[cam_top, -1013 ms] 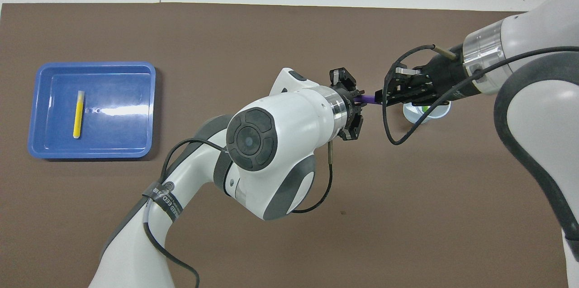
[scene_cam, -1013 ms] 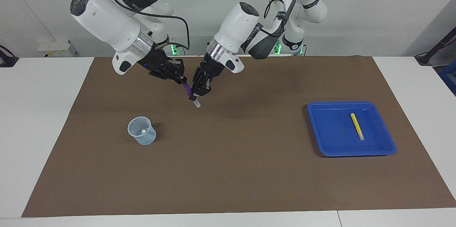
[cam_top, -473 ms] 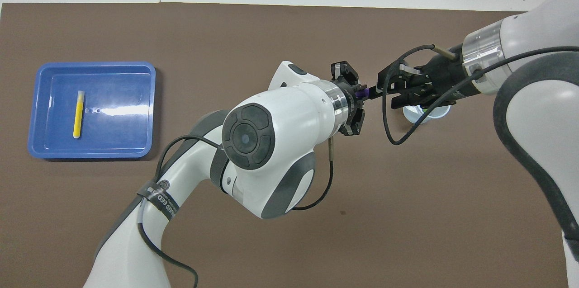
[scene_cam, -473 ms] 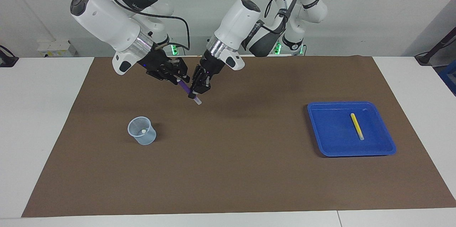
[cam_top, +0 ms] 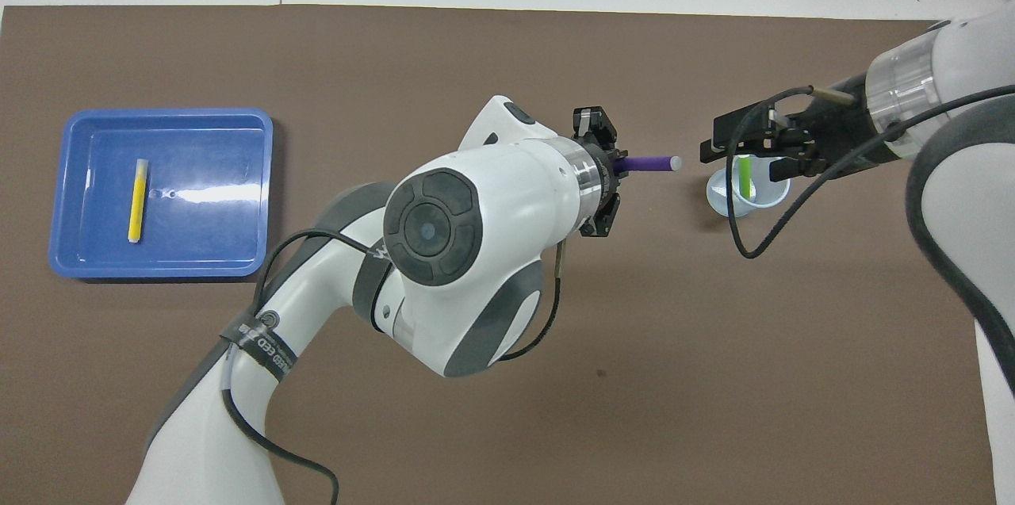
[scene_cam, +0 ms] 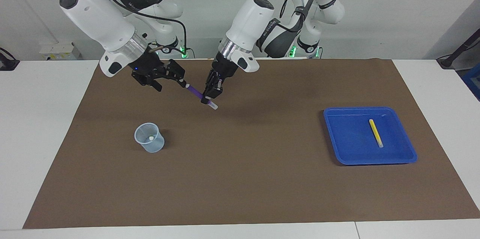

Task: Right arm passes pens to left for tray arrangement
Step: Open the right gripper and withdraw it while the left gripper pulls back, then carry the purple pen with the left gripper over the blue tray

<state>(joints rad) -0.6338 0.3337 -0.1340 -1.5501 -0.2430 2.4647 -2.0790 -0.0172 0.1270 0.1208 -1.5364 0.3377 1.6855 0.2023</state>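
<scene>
Purple pen (scene_cam: 195, 91) is clamped near its whitish tip by the left gripper (scene_cam: 210, 95), held aslant in the air over the brown mat (scene_cam: 240, 179). Just beside its free end hangs the right gripper (scene_cam: 170, 77), fingers spread and apart from the pen. Green pen (cam_top: 744, 176) stands in the translucent cup (scene_cam: 149, 137), toward the right arm's end of the surface. Yellow pen (scene_cam: 375, 133) lies in the blue tray (scene_cam: 337, 149), toward the left arm's end

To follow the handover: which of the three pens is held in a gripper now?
The purple pen, gripped by the left gripper above the mat. The yellow pen lies in the blue tray; the green pen stands in the cup.
</scene>
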